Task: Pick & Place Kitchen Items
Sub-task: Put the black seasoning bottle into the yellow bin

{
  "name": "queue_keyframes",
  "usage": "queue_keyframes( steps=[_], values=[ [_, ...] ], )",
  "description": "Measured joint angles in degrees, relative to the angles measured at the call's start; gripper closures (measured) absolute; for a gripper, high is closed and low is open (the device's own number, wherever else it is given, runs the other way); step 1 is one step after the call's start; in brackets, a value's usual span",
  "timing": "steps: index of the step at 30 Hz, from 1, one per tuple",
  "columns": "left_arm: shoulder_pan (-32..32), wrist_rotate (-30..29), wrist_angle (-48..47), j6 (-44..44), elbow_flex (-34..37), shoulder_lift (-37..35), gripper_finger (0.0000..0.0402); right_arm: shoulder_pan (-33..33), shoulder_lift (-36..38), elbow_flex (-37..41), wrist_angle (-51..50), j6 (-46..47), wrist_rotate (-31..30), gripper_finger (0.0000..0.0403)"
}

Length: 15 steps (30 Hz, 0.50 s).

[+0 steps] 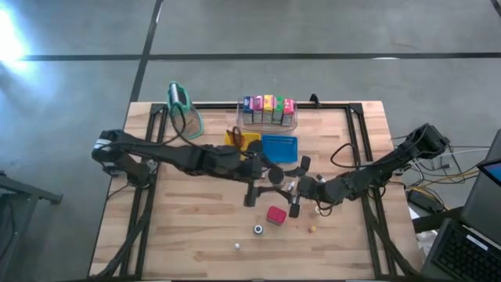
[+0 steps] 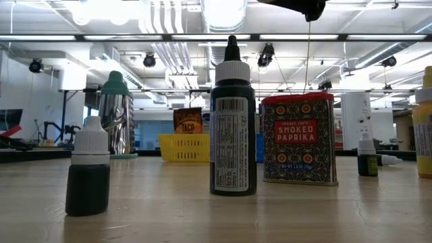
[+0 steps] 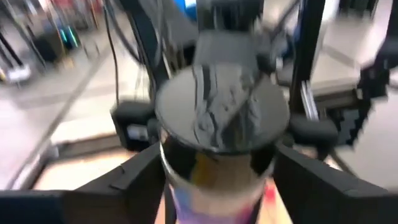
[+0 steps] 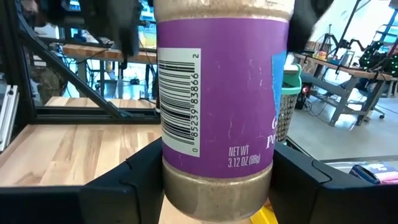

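A clear spice jar [image 1: 275,176] with a purple label [image 4: 217,93] and a black lid [image 3: 221,112] hangs above the middle of the table, between both arms. My left gripper [image 1: 262,178] reaches it from the left and my right gripper [image 1: 296,186] from the right; only the right one is shut on it, and the left one is opening. On the table below stand a red paprika tin [image 1: 275,215] and small dropper bottles [image 1: 258,229]. Colourful cartons [image 1: 268,111] sit in the clear bin at the far edge. An orange pouch [image 1: 235,135] stands in the yellow tray [image 1: 249,141]. My left gripper [image 3: 217,171] has the jar between its two fingers [image 3: 140,177], just under the black lid, coming from the table's left. The jar is lifted clear. My right gripper [image 4: 217,183] pinches the jar's lower body [image 4: 217,186] below the label. Its fingers [image 4: 134,180] lie level, from the table's right. The jar stands upright in the hold.
The blue tray [image 1: 279,147] lies just beyond the grippers. A tall container with a teal top [image 1: 182,98] stands at the far left corner. The low view shows a large dark bottle [image 2: 233,121], a small one [image 2: 88,169] and the tin [image 2: 299,138] near the front.
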<state>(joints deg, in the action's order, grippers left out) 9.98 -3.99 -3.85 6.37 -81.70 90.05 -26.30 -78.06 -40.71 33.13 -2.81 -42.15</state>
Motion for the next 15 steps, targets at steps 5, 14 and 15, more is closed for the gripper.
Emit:
queue_keyframes(
  steps=[5, 14, 15],
  values=[
    [-0.1, 0.0, -20.6, -1.3, -11.1, 0.0, 0.0094, 0.0, 0.0, 0.0, -0.1, 0.1, -0.1, 0.0182],
    [-0.9, -0.2, -40.8, -7.2, -25.9, 0.2, 0.0090, 0.0, 0.0, 0.0, -8.9, 8.9, 4.9, 0.0182],
    [-1.0, -0.3, -43.0, -8.1, -26.6, 0.4, 0.0090, 0.1, 0.0, 0.0, -10.2, 10.3, 6.1, 0.0183]
  ],
)
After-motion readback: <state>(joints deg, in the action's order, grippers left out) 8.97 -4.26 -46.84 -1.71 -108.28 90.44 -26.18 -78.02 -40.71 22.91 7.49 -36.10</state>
